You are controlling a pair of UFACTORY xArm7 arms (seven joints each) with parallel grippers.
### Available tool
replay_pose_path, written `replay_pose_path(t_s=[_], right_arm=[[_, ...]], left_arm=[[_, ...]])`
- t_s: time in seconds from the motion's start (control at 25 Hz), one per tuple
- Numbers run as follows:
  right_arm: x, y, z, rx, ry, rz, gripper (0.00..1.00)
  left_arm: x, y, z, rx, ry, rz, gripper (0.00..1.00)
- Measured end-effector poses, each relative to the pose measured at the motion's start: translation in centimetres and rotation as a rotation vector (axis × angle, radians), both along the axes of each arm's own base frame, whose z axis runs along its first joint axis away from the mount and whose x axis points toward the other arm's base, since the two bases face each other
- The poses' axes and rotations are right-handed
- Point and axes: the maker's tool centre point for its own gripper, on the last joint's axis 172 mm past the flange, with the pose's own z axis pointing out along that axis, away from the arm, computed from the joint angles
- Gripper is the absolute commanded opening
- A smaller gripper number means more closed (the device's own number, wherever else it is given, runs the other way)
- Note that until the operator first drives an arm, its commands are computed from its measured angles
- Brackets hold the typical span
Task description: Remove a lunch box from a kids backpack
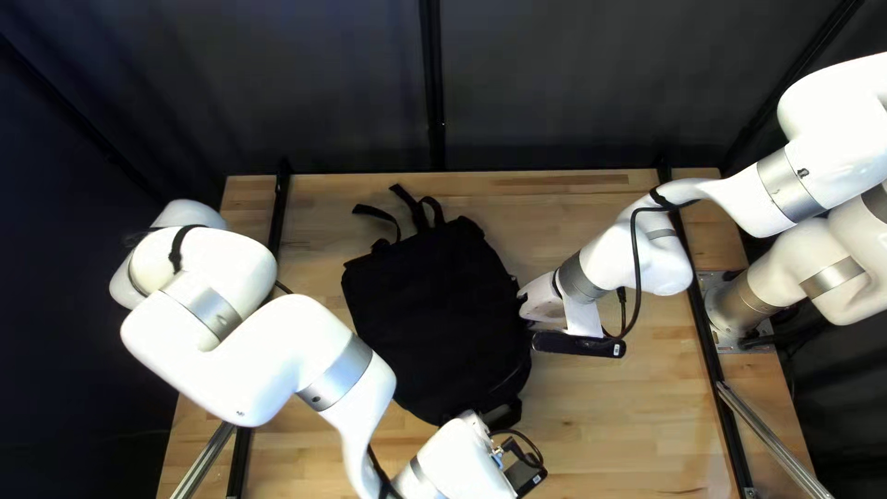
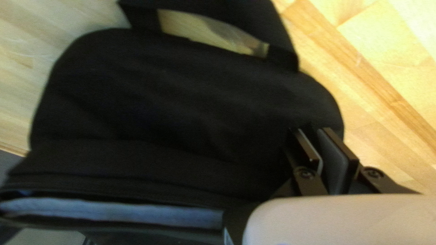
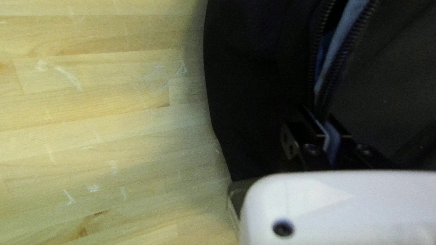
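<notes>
Left gripper, low at the table's near edge, has its fingers drawn narrow against the black cloth of the backpack; whether they pinch it I cannot tell. Right gripper, likewise narrow, sits at the open zipper on the backpack's right side, with bare table beyond. Only the wrist views show a pale blue strip inside, possibly the lunch box.

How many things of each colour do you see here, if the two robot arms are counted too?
Black: 1, the backpack
White: 2, the robot arms
Pale blue: 1, a strip showing in the backpack's open zip
Wood colour: 1, the table
Total: 5
</notes>
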Motion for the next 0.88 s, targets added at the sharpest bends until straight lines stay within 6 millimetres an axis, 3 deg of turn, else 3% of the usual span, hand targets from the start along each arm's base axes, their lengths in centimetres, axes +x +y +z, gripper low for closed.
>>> replay_pose_path(t_s=[0.4, 0.88], right_arm=[[-1.1, -0.1, -0.1, 0.032, 0.016, -0.025, 0.0], [-1.8, -0.4, -0.4, 0.056, 0.027, -0.04, 0.0]], left_arm=[[-1.2, 0.1, 0.0, -0.028, -0.014, -0.021, 0.0], [-4.3, 1.1, 0.9, -0.137, -0.081, -0.058, 0.0]])
